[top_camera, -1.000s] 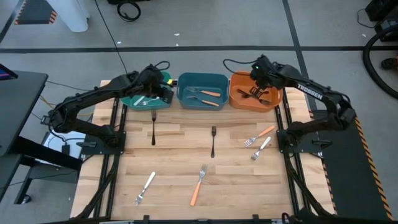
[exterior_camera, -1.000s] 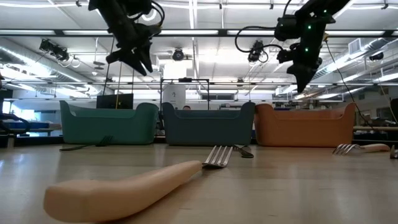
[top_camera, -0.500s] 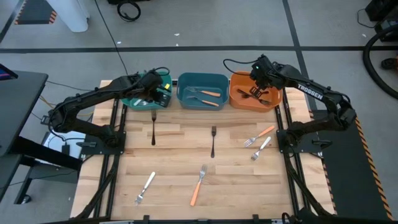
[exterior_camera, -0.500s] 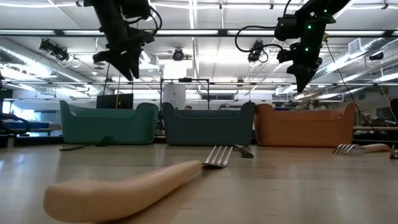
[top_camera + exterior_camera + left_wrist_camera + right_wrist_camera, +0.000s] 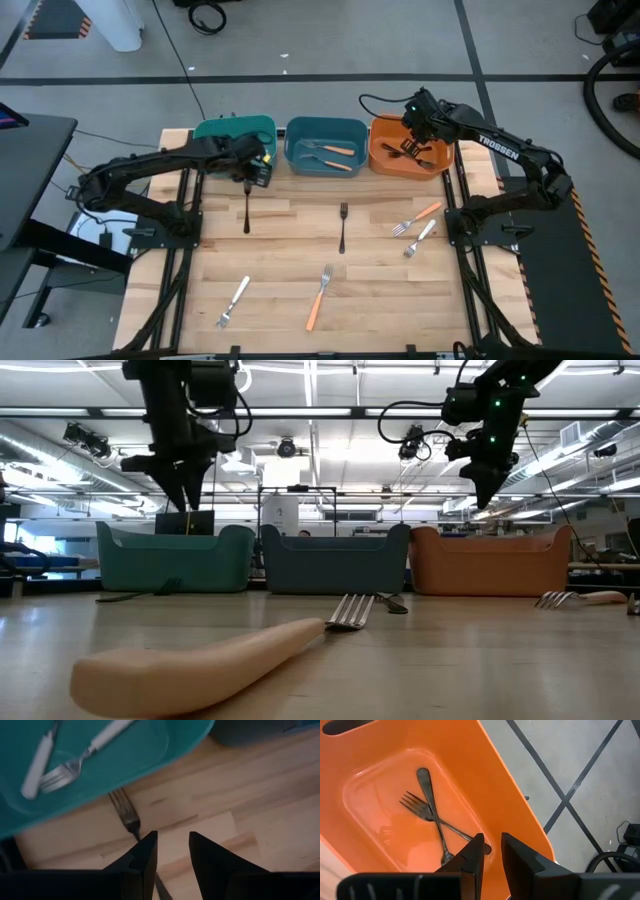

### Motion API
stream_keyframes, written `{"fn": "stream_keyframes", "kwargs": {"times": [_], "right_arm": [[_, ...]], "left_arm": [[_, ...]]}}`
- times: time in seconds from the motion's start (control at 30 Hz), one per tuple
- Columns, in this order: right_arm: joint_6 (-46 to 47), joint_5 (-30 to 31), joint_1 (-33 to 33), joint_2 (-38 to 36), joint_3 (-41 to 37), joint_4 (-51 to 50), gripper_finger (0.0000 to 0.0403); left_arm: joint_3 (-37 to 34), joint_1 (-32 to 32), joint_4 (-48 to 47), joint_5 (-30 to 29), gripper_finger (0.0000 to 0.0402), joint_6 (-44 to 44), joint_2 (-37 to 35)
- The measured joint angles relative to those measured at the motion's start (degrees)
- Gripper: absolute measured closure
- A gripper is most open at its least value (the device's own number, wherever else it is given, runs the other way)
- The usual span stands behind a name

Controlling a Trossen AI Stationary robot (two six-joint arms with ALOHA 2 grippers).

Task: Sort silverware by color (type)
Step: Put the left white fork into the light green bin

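My left gripper (image 5: 255,172) (image 5: 172,845) hangs open above the table just in front of the teal bin (image 5: 235,132), over the tine end of a black fork (image 5: 247,205) (image 5: 126,815) lying flat on the wood. Two white-handled forks (image 5: 65,755) lie in the teal bin. My right gripper (image 5: 412,140) (image 5: 492,847) hovers open over the orange bin (image 5: 380,150), where two black forks (image 5: 432,815) lie crossed. The blue bin (image 5: 300,135) holds two orange-handled forks (image 5: 330,152). Neither gripper has anything between its fingers.
More forks lie loose on the table: a black one (image 5: 342,225) at the middle, an orange-handled one (image 5: 418,217) and a white one (image 5: 420,238) at the right, a white one (image 5: 233,300) and an orange-handled one (image 5: 319,297) near the front edge.
My left gripper has come off the teal bin toward the table's near edge and sunk lower, tipping to point more steeply down and turning about its own line. It now hangs over the black fork in front of the bin. Its fingers stay open.
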Motion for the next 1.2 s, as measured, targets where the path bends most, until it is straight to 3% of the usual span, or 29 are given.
{"fn": "stream_keyframes", "kwargs": {"times": [0.37,0.63,0.83,1.0,1.2], "right_arm": [[-0.13,-0.05,0.00,0.02,-0.01,1.65,0.0329],[-0.11,-4.03,0.00,0.02,0.00,4.07,0.0329],[0.02,-4.52,0.00,0.02,0.00,3.91,0.0329],[0.03,-4.52,0.04,0.02,0.00,3.86,0.0329],[-0.06,-4.52,0.04,0.04,0.00,3.87,0.0329]], "left_arm": [[-7.22,-7.09,1.81,0.00,0.0280,-12.97,0.00],[-12.83,-10.78,5.16,0.02,0.0280,-20.58,-0.02],[-14.89,-13.11,8.34,1.37,0.0280,-21.41,-0.02],[-15.13,-16.53,11.71,8.35,0.0280,-21.15,-0.02],[-15.11,-26.61,17.72,18.21,0.0280,-25.56,-0.02]]}}
